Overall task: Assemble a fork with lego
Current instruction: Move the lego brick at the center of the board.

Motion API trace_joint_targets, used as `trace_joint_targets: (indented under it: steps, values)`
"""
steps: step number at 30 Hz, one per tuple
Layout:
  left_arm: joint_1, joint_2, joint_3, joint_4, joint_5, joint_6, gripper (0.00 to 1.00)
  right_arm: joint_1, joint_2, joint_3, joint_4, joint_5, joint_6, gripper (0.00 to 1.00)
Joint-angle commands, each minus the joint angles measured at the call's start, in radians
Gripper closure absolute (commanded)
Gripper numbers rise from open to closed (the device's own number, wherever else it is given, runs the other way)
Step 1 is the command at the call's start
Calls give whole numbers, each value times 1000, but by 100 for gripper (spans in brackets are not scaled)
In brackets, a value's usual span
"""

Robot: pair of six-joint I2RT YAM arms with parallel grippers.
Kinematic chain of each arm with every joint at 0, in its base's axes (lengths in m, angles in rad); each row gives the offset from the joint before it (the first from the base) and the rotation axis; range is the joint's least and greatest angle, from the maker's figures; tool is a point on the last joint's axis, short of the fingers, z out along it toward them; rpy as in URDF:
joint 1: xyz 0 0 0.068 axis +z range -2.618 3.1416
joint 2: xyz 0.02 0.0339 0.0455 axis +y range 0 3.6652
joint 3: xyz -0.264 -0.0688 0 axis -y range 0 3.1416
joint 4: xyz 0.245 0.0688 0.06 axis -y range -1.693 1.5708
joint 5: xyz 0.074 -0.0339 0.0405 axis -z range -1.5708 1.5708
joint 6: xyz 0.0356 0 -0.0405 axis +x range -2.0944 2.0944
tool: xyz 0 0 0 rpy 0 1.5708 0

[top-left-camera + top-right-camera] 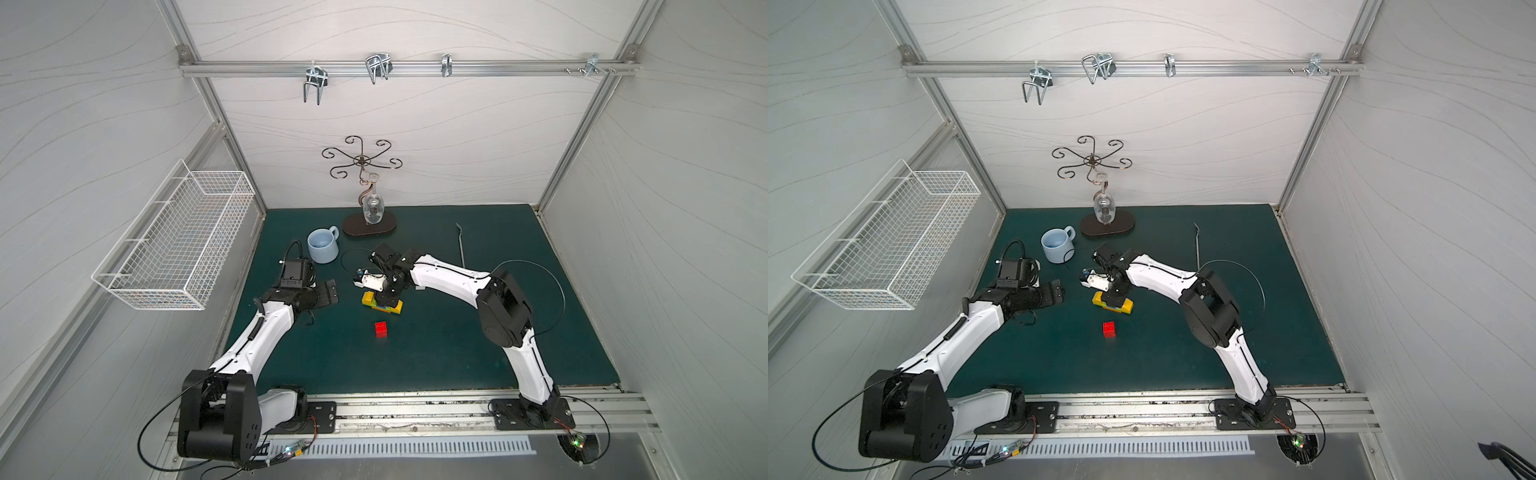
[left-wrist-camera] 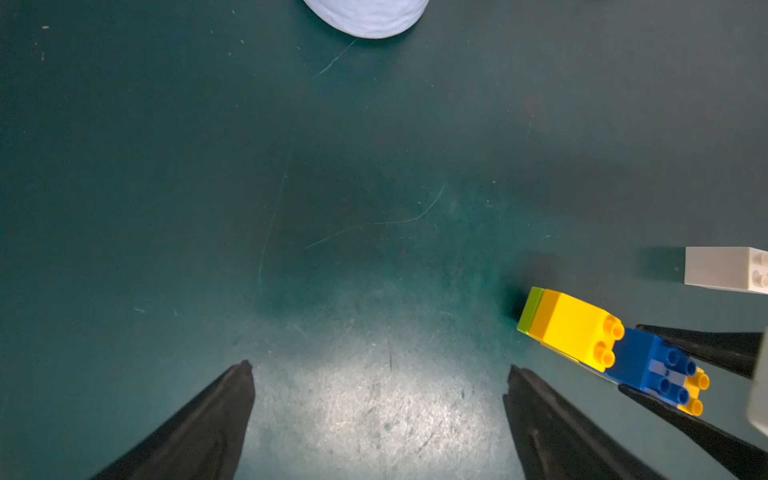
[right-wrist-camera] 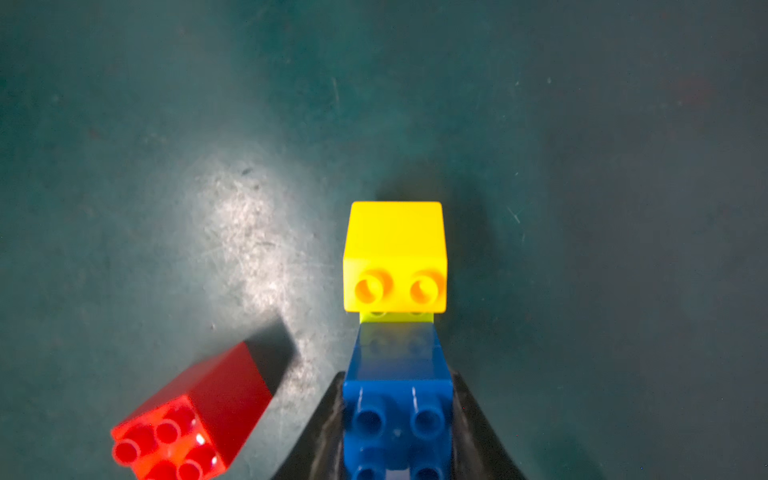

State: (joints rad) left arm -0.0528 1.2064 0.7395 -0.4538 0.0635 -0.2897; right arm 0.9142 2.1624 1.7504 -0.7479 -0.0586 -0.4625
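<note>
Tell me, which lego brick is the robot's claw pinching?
The blue brick: the right gripper is shut on it, and it is joined to green and yellow bricks. The yellow brick next to it sticks out past the claw, and the red brick lies loose nearby.

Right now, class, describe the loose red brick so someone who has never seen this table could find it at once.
Find the dark green mat; near its middle the right gripper is shut on a yellow, blue and green brick assembly. Just nearer the arm bases sits the red brick, on its own: the only red piece.
</note>
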Motion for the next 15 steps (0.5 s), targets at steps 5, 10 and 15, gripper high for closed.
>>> trace_joint_targets:
  steps: [5, 10, 15]
  values:
    - [5, 10, 10, 36, 27, 11, 1, -70, -44, -160, -212, 23, -128, 100]
    - [5, 11, 8, 41, 36, 12, 1, -91, -117, -233, -215, -10, -170, 100]
    - [5, 12, 6, 45, 49, 13, 1, -106, -162, -288, -199, -18, -203, 100]
